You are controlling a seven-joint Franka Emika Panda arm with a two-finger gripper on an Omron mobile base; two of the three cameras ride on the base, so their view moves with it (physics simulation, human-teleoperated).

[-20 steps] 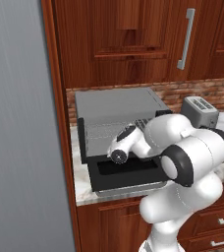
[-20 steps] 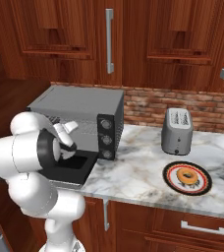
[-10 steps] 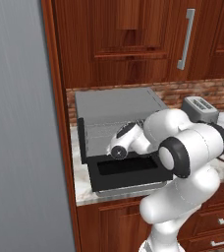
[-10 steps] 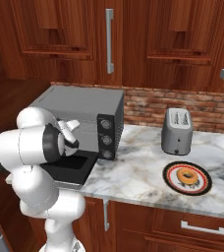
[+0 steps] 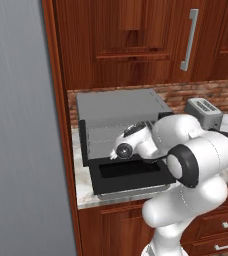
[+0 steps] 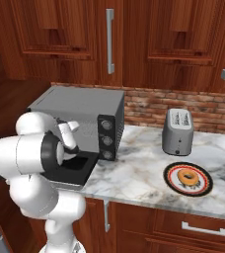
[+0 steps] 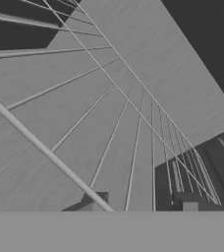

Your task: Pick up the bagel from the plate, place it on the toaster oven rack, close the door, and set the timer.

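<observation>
One relation governs: your gripper (image 7: 142, 201), fingers apart and empty, sits at the toaster oven rack (image 7: 109, 113); the bagel (image 6: 187, 176) lies on the plate (image 6: 169, 174), well to its right.

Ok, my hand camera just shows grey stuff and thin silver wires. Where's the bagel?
Observer: The bagel sits on the plate, on the counter in front of the silver toaster.
Operator: Is the oven door open?
Observer: Yes. The door is folded down flat in front of the oven.
Operator: So what are my wires?
Observer: That's the toaster oven rack. The base cameras show the arm reaching over the open door into the oven mouth, far from the plate.
</observation>
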